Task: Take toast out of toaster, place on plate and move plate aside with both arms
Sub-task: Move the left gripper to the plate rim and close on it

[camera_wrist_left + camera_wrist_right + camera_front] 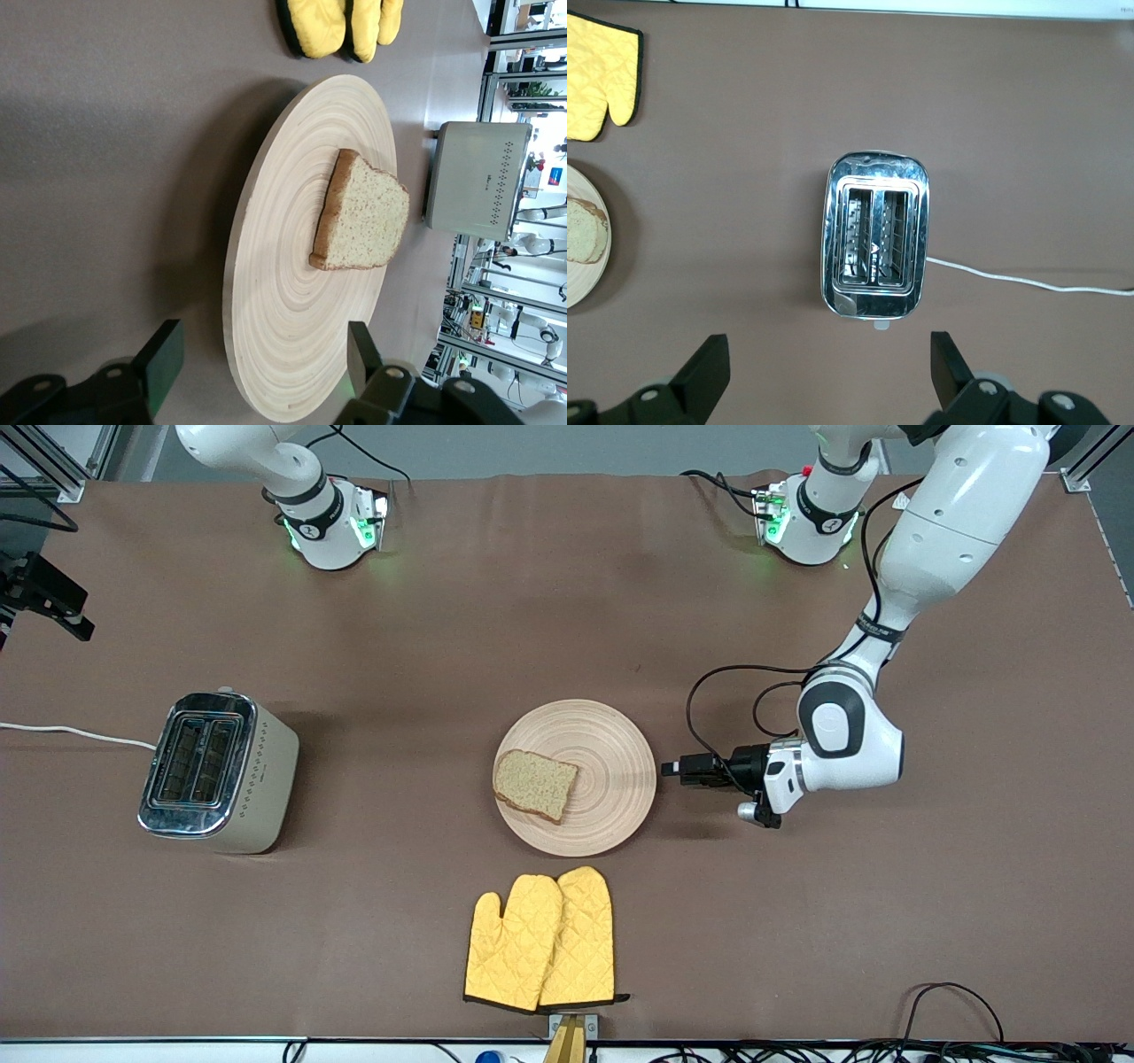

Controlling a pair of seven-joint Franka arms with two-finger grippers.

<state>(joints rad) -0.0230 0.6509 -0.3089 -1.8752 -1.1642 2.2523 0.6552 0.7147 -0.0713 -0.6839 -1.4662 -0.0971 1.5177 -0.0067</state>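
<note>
toast on the plate, left gripper moving at the rim

so the toast [536, 784] lies flat on the plate [611, 735], sitting on the half toward the right arm's end of the table, crust edge close to the plate's rim there; the plate itself rests on the brown table [567, 620] roughly mid-table, with the yellow oven mitts [540, 939] nearer to the front camera than it, close to the rim; the toaster [217, 773] stands toward the right arm's end, both slots empty, its white cord [71, 733] trailing off the table edge.

left gripper [671, 768] is low and slanting downward, just beside the plate's rim on the left arm's end, not touching it as far as i can see; in the left wrist view its fingers [164, 354] are spread wide with the rim between them, holding nothing.

right gripper [828, 367] shows in its own wrist view and at the left edge of the front view, up high over the toaster; its fingers [709, 363] are wide apart too, nothing held; the right arm's base [332, 527] sits at the table's top edge in the front view.
</note>
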